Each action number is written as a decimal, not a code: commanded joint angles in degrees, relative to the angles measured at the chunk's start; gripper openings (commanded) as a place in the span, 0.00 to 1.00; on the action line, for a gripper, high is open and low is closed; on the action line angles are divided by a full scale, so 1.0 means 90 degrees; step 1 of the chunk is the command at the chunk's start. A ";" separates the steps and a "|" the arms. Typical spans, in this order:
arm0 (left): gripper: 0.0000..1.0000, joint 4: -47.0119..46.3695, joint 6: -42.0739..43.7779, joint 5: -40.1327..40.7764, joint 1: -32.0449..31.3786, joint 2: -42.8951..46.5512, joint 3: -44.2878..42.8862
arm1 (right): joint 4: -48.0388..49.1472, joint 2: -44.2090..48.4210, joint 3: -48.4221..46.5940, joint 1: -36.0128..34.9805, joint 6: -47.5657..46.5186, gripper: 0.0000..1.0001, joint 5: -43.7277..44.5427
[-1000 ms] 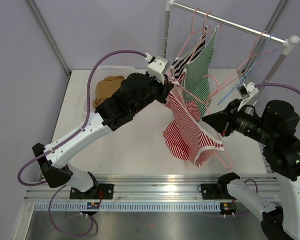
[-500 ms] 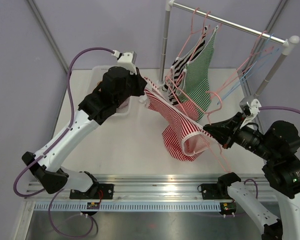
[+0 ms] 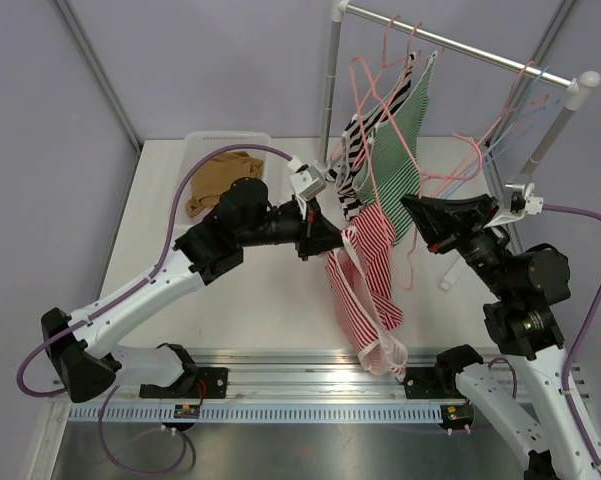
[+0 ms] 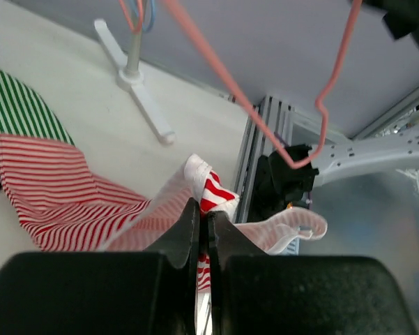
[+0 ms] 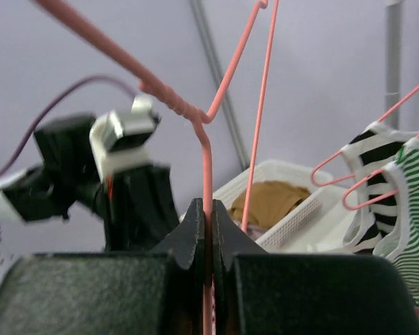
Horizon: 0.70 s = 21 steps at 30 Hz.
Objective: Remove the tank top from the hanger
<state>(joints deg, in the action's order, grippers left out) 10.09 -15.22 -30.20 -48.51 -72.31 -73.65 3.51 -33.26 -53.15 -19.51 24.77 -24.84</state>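
Observation:
The tank top [image 3: 375, 250] is red-and-white striped and hangs in a long drape from my left gripper [image 3: 330, 237] down to the table's front edge. In the left wrist view that gripper [image 4: 202, 209] is shut on a bunched fold of the tank top [image 4: 56, 195]. My right gripper [image 3: 408, 208] is raised to the right of the cloth, shut on the thin pink hanger [image 3: 412, 265]. The right wrist view shows its jaws [image 5: 207, 209] pinching the hanger's wire [image 5: 206, 157]. The hanger [image 4: 293, 157] passes bare above the cloth.
A white clothes rack [image 3: 460, 45] stands at the back right with a black-striped top [image 3: 352, 150], a green-striped top [image 3: 395, 150] and several empty pink and blue hangers [image 3: 510, 110]. A white basket [image 3: 212, 140] holding a brown garment sits at the back left. The rack's foot [image 4: 143, 98] rests on the table.
My left gripper swung out to the back left and then back to the centre with the tank top, which now hangs lower. My right gripper rose and tilted the hanger up towards the rack.

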 commanded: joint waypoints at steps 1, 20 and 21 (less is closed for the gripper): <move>0.00 -0.0458 0.0168 0.0100 0.0019 0.0330 0.0536 | 0.1799 -0.0114 -0.0070 -0.0039 0.0519 0.00 0.1563; 0.73 0.1730 -0.0271 0.3120 0.0000 0.0485 0.0410 | -0.4169 -0.2387 -0.3947 -0.0030 -0.0038 0.00 0.5035; 0.76 0.1914 -0.0291 0.3208 0.0000 0.0554 0.0390 | -0.4227 -0.2553 -0.4297 -0.0030 -0.0077 0.00 0.5055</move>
<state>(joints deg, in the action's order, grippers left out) 24.21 -16.97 -6.59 -48.49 -70.83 -67.70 -31.53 -51.59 -84.97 -19.51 26.70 17.21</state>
